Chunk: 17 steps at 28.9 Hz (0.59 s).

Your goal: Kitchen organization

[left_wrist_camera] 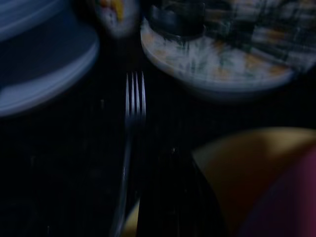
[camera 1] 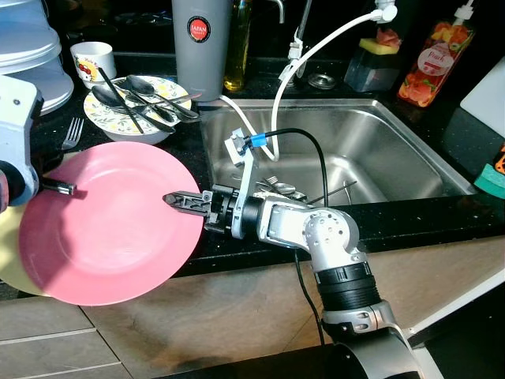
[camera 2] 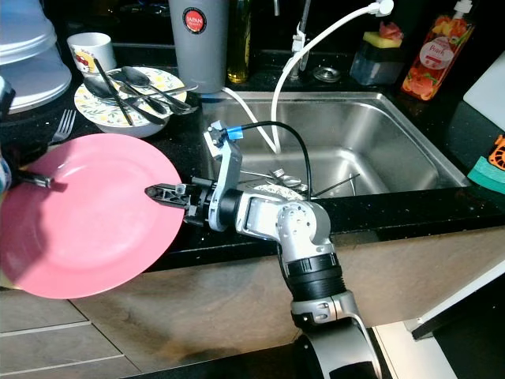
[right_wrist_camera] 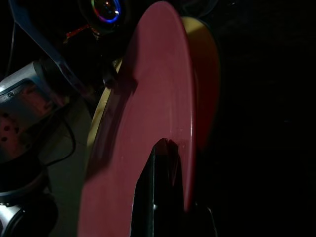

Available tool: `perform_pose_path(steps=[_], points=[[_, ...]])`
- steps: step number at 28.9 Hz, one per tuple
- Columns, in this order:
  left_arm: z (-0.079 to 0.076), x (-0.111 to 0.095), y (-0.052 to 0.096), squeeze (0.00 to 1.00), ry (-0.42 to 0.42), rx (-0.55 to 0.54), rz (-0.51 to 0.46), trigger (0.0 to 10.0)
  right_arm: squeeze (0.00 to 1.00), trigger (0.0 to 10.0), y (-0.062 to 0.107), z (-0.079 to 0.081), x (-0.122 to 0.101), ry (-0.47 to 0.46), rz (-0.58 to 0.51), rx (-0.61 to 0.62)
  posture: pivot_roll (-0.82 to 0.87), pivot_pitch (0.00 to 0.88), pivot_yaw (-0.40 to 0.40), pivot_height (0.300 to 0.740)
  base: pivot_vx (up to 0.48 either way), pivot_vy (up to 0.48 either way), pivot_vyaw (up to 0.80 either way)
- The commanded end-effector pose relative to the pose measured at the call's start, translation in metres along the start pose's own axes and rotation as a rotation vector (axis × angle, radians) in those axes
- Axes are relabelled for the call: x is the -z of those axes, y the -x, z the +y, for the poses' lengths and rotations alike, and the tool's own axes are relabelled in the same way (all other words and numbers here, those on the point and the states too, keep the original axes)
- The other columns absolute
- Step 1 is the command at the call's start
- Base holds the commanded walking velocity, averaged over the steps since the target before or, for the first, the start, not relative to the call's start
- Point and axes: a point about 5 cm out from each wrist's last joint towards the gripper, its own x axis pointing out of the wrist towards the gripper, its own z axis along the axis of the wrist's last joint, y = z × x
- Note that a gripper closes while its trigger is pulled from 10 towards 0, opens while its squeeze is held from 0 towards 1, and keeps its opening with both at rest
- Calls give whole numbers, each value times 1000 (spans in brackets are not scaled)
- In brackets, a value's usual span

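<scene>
Landmark: the steel sink (camera 1: 394, 150) set into the black tabletop (camera 1: 189, 158).
Pink plate (camera 1: 106, 221): on the robot's left of the sink, tilted and jutting past the tabletop's front edge, held only at its sink-side rim.
Yellow plate (camera 1: 9, 260): just under the pink plate, its rim showing at the side farthest from the sink.
Right pincer (camera 1: 175, 200): between sink and pink plate, closed on the plate's sink-side rim; in the right wrist view one black finger (right_wrist_camera: 153, 197) lies against the plate face at the edge.
Left pincer (camera 1: 59, 188): at the pink plate's far rim, a dark fingertip above the plate face; how far the fingers are parted cannot be told.
Fork (camera 1: 71, 133): lying on the tabletop beyond the pink plate, well left of the sink.
Patterned bowl (camera 1: 134, 118): left of the sink's back corner, holding spoons (camera 1: 146, 91).
Grey tumbler (camera 1: 201, 47): upright behind the sink's left corner.
White hose (camera 1: 316, 47): curving down into the sink.
Cutlery in sink (camera 1: 280, 187): near the front wall.
</scene>
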Motion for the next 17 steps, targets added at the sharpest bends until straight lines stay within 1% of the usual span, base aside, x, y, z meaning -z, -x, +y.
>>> perform_pose_path(steps=[1, 4, 5, 7, 10, 12, 13, 17], points=[[0, -9, -3, 0, 53, 5, -97, 10000, 0, 0, 0, 2, 1, -8, 22, -30, 29, 173, -61, 740, 0, 0, 0], [6, -29, 0, 0, 58, -29, -248, 10000, 0, 0, 2, 2, -2, -8, 10, -34, 29, 173, -61, 740, 0, 0, 0], [10, -39, 3, 0, 68, -54, -326, 10000, 0, 0, 3, 2, -5, -5, -1, -30, 29, 173, -61, 740, 0, 0, 0], [16, -52, 7, 0, 79, -104, -419, 10000, 0, 0, 4, 2, -9, -2, -22, -25, 29, 173, -61, 740, 0, 0, 0], [26, -58, 9, 0, 69, -197, -473, 10000, 0, 0, 5, 1, -15, -3, -65, -14, 29, 173, -61, 740, 0, 0, 0], [28, -58, 9, 0, 71, -209, -480, 10000, 0, 0, 5, 1, -17, -3, -76, -13, 29, 173, -61, 740, 0, 0, 0], [29, -58, 9, 0, 72, -220, -492, 10000, 0, 0, 6, 1, -21, -8, -99, -14, 29, 173, -61, 740, 0, 0, 0], [30, -59, 8, 0, 68, -228, -512, 10000, 0, 0, 7, 1, -29, -14, -134, -14, 26, 172, -59, 740, 0, 0, 0]])
